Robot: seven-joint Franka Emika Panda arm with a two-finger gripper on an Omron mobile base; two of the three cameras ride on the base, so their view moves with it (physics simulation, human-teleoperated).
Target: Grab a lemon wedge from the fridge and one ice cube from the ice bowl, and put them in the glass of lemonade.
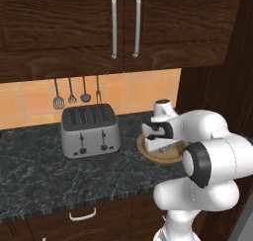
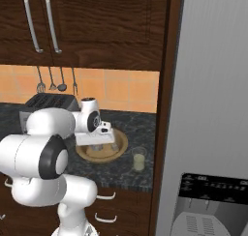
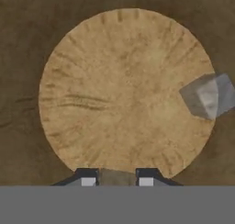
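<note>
Hand view, item: ice bowl [image 3: 124, 94], light-brown wood, seen from straight above, its pale floor ringed by a darker sloping wall.
Item: ice cube [image 3: 209, 95], pale grey, translucent, resting at the right edge of the bowl floor where the wall begins. It lies well off to the side of the fingertips.
Item: gripper [image 3: 117, 178]. Fingers [image 3: 88, 179] drawn close, a narrow gap left between them. A small greyish patch shows in that gap; whether it is a second cube being pinched or only bowl floor cannot be told.

Right base view, item: glass of lemonade [image 2: 139, 158], clear, pale yellow-green fill, upright on the dark counter [image 2: 140, 128] just right of the bowl [image 2: 102, 148], near the fridge [image 2: 213, 109]. Fridge doors closed; lemon wedge presumably inside.
Item: gripper [image 2: 99, 147], lowered into the bowl.

Left base view, item: toaster [image 1: 90, 130], left of the bowl [image 1: 163, 153], clear of the work.

Handling note, ice step: likely a closing on a cube. Judged good practice: lift straight up and check for a cube between the fingers before travelling. If nothing comes up, spread the fingers and re-centre over the visible cube at the wall. Carry low and level to the glass; release directly above its mouth, since the glass is narrow and a nudge might tip it.
</note>
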